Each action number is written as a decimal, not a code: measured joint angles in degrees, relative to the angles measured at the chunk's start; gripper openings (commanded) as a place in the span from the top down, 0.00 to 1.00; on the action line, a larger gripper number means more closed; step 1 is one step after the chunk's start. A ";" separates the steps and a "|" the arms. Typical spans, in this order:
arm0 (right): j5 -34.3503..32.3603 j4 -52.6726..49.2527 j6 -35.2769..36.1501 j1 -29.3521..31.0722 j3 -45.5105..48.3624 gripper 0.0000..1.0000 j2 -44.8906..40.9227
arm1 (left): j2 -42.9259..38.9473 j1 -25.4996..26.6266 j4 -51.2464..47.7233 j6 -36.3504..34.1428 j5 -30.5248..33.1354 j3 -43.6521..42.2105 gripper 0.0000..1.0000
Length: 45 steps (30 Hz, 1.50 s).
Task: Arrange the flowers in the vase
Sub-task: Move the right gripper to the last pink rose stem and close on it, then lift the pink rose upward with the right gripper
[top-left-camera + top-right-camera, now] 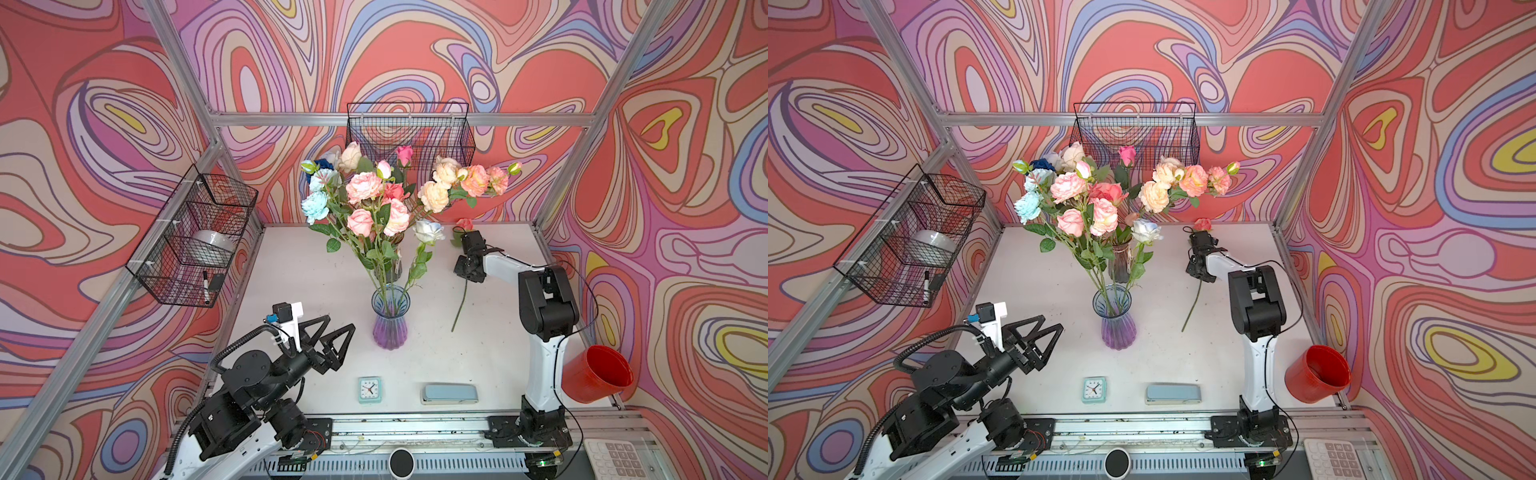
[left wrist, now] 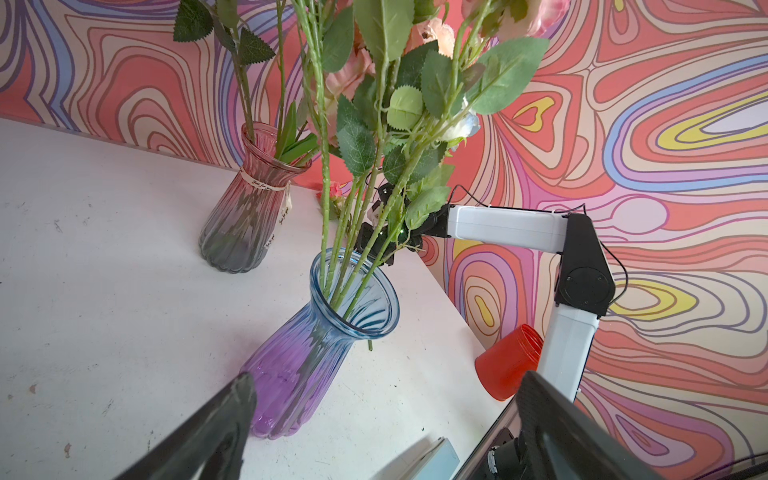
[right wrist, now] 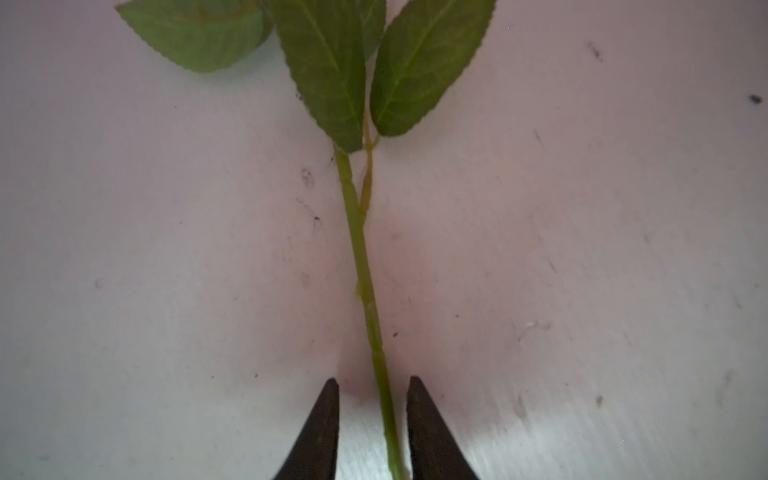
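A blue-and-purple glass vase point(image 1: 390, 320) point(image 1: 1114, 318) point(image 2: 316, 332) stands mid-table and holds several leafy flowers point(image 1: 365, 199) point(image 1: 1088, 199) with pink, peach and pale blue heads. One more flower lies flat on the table to its right, pink head point(image 1: 464, 224) toward the back wall and its stem point(image 1: 460, 307) point(image 3: 365, 282) toward the front. My right gripper point(image 1: 467, 276) point(image 3: 372, 380) points down over that stem, a fingertip on each side and a narrow gap showing on both sides. My left gripper point(image 1: 340, 323) point(image 2: 386, 378) hangs wide open and holds nothing, left of the vase.
A second, pink-grey vase point(image 1: 390, 272) point(image 2: 245, 216) with more flowers stands behind the first. A small clock point(image 1: 370, 389) and a pale blue stapler point(image 1: 450, 393) lie near the front edge. A red cup point(image 1: 598, 374) stands at the right. Wire baskets point(image 1: 195, 237) point(image 1: 409, 133) hang on the walls.
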State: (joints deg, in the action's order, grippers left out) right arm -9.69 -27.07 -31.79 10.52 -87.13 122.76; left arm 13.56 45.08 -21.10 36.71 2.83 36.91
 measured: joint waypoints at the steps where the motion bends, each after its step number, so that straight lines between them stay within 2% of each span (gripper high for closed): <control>1: -0.07 -0.59 0.00 -0.17 -0.70 0.74 0.42 | -0.11 0.00 0.00 0.00 0.00 0.00 0.00; 4: -0.87 -1.60 0.00 -0.72 -2.47 0.79 1.55 | -0.50 0.00 -0.11 0.00 0.00 0.00 0.00; 10: -1.40 -1.73 0.42 -1.64 -2.38 1.00 1.75 | -1.03 0.00 -0.26 -0.02 0.07 0.00 0.00; 15: -1.36 2.32 0.46 -1.88 2.45 1.00 -0.83 | -1.16 0.00 -0.48 -0.02 0.11 0.00 0.00; 19: -0.04 4.26 0.61 -1.92 9.90 1.00 -5.92 | -1.16 0.00 -0.59 -0.04 0.15 0.00 0.00; 26: 4.63 7.37 -0.35 -1.95 26.36 1.00 -21.44 | -1.05 0.00 -0.59 -0.04 0.20 0.02 0.00; 35: 8.74 9.97 -3.13 -1.95 39.71 1.00 -45.64 | 0.04 0.00 -0.59 -0.04 0.20 0.70 0.00; 41: 7.63 7.34 -4.33 -1.95 41.09 1.00 -62.31 | 0.63 0.00 -0.68 -0.15 0.26 1.70 0.00; 45: 6.93 5.29 -4.31 -1.95 38.01 1.00 -69.42 | 0.90 0.00 -0.70 -0.50 0.42 2.21 0.00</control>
State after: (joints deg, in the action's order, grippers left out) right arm -2.76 -21.78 -36.10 8.58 -49.12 53.34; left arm 14.46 45.08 -21.80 36.21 3.25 39.11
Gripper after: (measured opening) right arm 0.049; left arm 0.998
